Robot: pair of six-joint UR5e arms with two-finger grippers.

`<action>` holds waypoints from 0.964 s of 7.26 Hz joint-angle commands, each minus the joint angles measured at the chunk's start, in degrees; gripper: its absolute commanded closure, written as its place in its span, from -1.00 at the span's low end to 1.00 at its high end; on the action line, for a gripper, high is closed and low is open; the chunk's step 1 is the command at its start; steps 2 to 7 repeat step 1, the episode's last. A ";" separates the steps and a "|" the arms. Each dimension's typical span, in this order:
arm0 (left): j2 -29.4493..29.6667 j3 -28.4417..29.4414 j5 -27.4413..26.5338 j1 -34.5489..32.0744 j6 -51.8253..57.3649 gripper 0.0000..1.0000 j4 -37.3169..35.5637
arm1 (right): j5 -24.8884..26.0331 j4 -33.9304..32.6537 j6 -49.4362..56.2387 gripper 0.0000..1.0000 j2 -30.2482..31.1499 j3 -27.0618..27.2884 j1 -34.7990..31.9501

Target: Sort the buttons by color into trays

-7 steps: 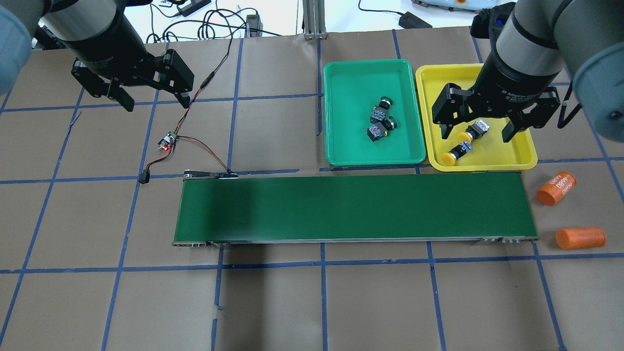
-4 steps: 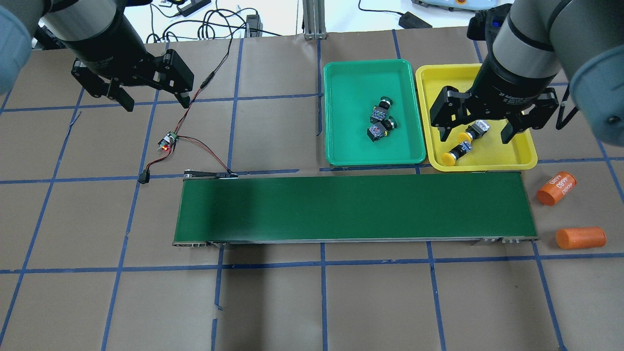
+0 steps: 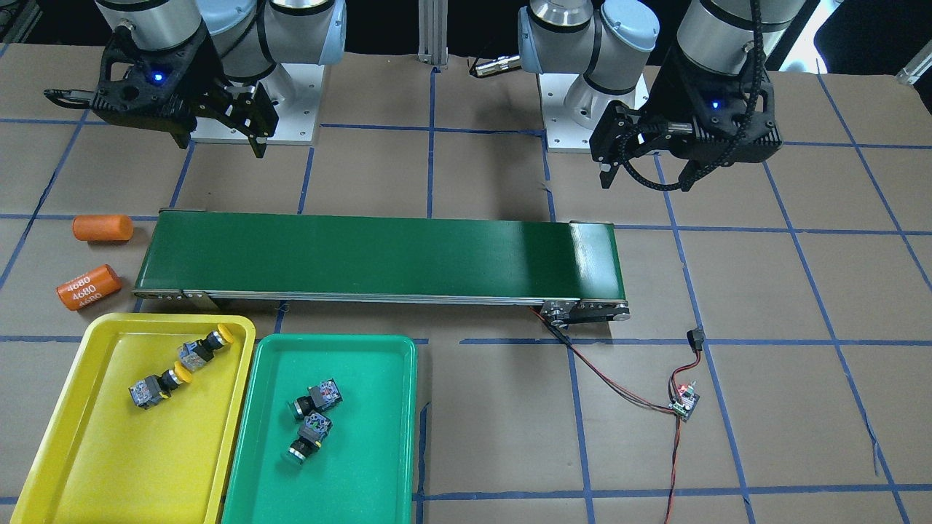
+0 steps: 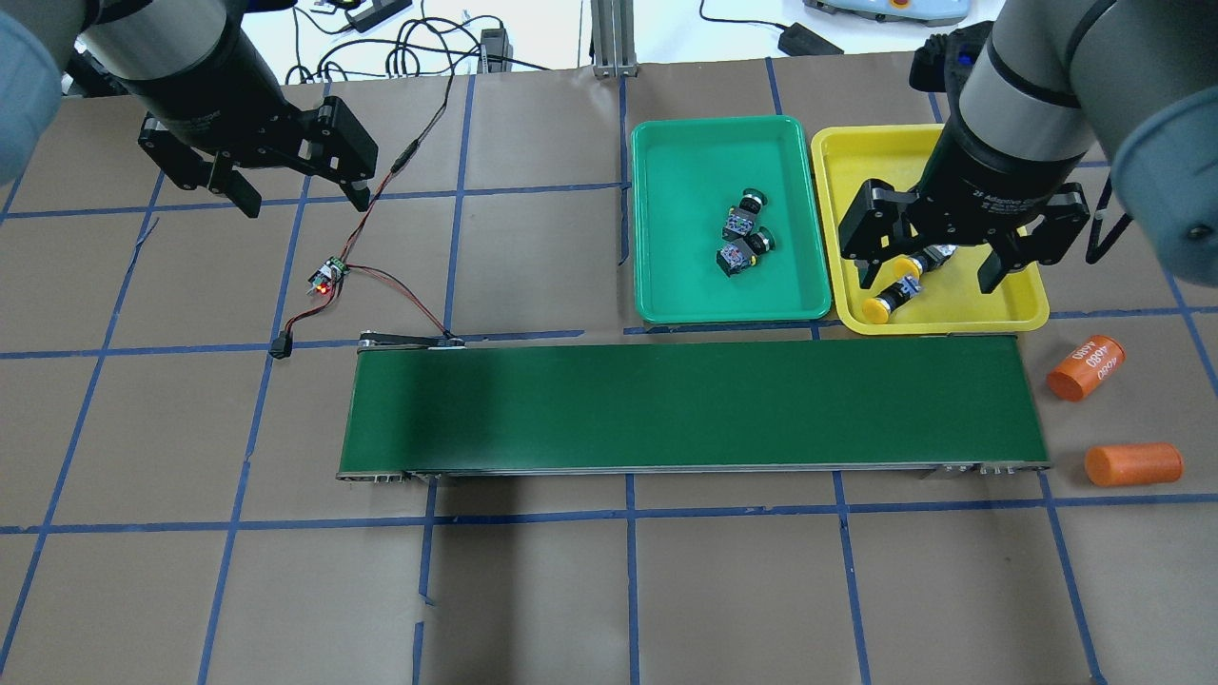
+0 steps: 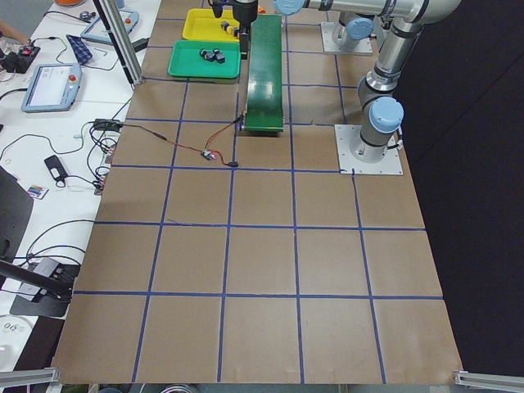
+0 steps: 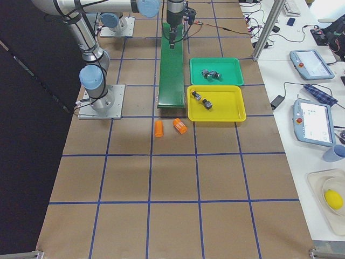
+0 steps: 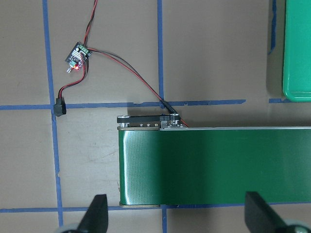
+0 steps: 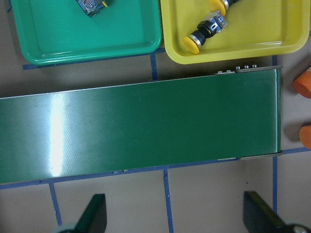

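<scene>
Two yellow-capped buttons (image 3: 200, 349) (image 3: 153, 388) lie in the yellow tray (image 3: 95, 451). Both green-capped buttons (image 3: 317, 399) (image 3: 306, 437) lie in the green tray (image 3: 364, 451) beside it. In the overhead view my right gripper (image 4: 928, 278) hangs open and empty above the near half of the yellow tray (image 4: 856, 152). It partly hides one yellow button; the other yellow button (image 4: 890, 297) shows below it. My left gripper (image 4: 304, 202) hovers open and empty over the table's far left, well away from the green tray (image 4: 685, 162).
A long dark-green conveyor belt (image 4: 695, 404) runs across the middle, just in front of both trays. Two orange cylinders (image 4: 1087, 367) (image 4: 1132, 463) lie off its right end. A small circuit board (image 4: 328, 276) with red and black wires lies near its left end.
My right gripper has drifted a little toward the belt over the yellow tray, still open, and now covers more of one yellow button. The left arm has not moved.
</scene>
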State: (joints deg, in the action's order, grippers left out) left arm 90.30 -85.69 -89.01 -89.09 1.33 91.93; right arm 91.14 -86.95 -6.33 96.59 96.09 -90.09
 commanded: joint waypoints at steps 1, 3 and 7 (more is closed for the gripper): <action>-0.04 0.00 0.07 -0.03 -0.01 -1.00 0.00 | 0.00 0.11 -0.09 -1.00 0.00 -0.02 -0.09; -0.04 0.00 0.07 -0.03 -0.01 -1.00 0.00 | 0.00 0.11 -0.09 -1.00 0.00 -0.02 -0.09; -0.04 0.00 0.07 -0.03 -0.01 -1.00 0.00 | 0.00 0.11 -0.09 -1.00 0.00 -0.02 -0.09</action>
